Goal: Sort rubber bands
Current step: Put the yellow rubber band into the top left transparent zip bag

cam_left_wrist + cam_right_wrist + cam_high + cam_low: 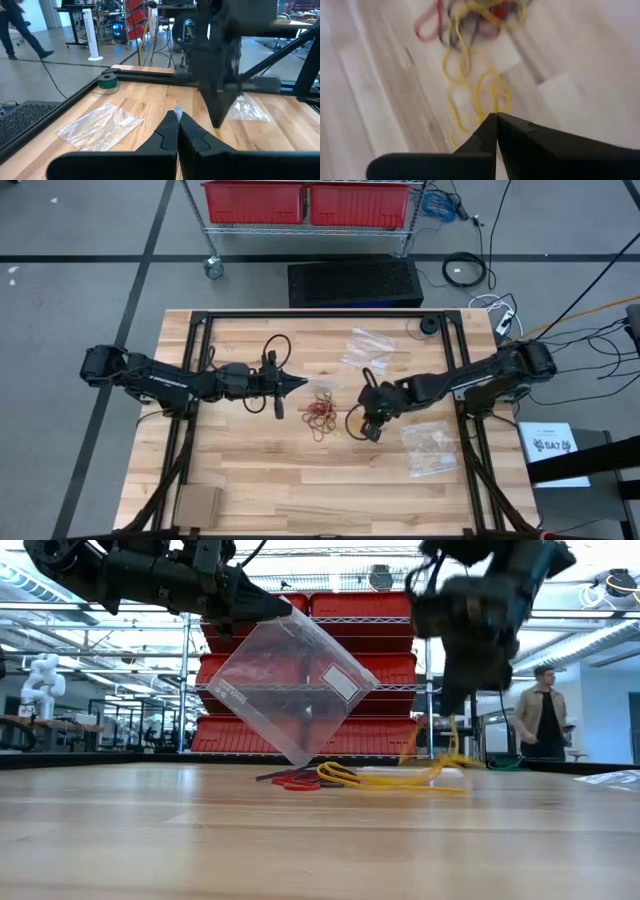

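The rubber bands lie in a loose red, yellow and dark heap mid-table, seen low on the wood in the low view. My left gripper is just left of the heap, raised, shut on a clear plastic bag that hangs below it. My right gripper stands right of the heap, pointing down, shut on yellow rubber bands. In the low view it is the blurred dark gripper at upper right. My left gripper pinches the clear bag by one upper corner between its two shut fingers, coming level from the table's left. The bag hangs tilted below the fingers, its lowest corner just above the table. My right gripper pinches a few yellow band loops at its fingertips, from above, pointing down. The strands run up from the table into the fingers, and their other ends lie on the wood beside the heap.
A clear bag lies toward the far edge and a bag with tan bands near the right edge. A cardboard piece sits at the near left corner, a black round item at the far edge. A person stands beyond the table.
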